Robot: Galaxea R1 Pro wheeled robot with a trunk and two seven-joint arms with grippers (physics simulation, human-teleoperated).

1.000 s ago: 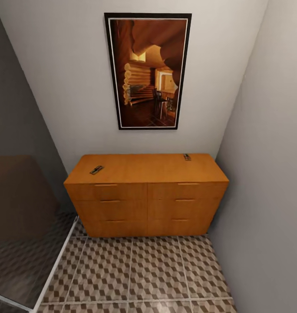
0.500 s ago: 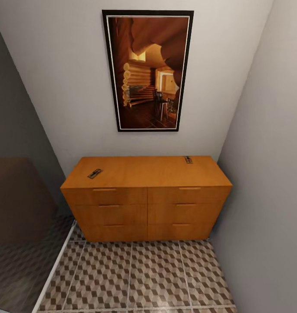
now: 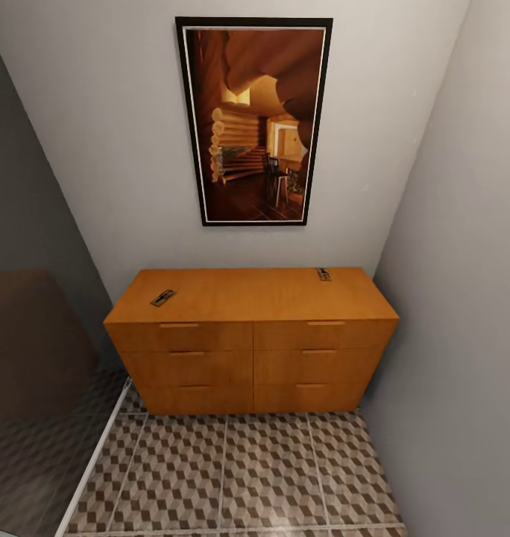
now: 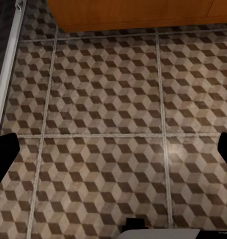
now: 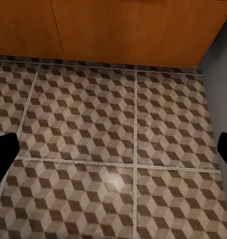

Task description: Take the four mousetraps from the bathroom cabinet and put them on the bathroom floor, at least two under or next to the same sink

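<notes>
Orange-brown cabinet [image 3: 251, 335] bearing two mousetraps [image 3: 163, 297] well apart; left gripper [image 4: 113, 149] and right gripper [image 5: 113, 149] spread wide, holding nothing.

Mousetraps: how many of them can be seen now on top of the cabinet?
2. One mousetrap lies near the front left corner of the cabinet top; the other mousetrap lies near the back right corner. Others may be hidden inside the closed drawers.

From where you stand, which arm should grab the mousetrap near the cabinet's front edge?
Left, probably. That mousetrap lies on the cabinet top at its left front, on the left arm's side. The other mousetrap sits far back on the right, suiting the right arm.
</notes>
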